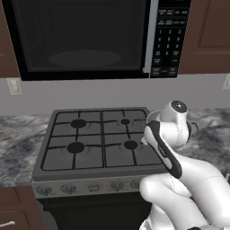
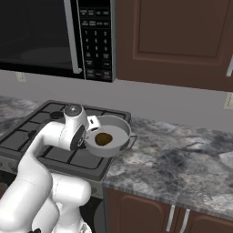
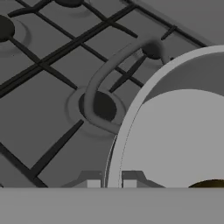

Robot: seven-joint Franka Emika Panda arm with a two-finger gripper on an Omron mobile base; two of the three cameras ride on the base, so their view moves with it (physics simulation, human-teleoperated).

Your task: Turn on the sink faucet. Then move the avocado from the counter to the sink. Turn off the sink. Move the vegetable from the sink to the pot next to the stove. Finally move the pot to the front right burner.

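Now clamped narrow on the rim of the pot, claw carrying it, avocado inside. Best kept level, centred over the front right burner, then lowered gently onto the grate.

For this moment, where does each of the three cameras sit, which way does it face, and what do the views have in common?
Left base view: behind the arm to its left, facing forward and down at the stove and microwave; the white arm rises at lower right.
Right base view: behind the arm to its right, facing the stove edge and counter; the arm rises at lower left, hand at the pot.
Hand view: on the hand, looking along the gripper shut on the pot's rim, above a burner.
Shared: stove, pot.
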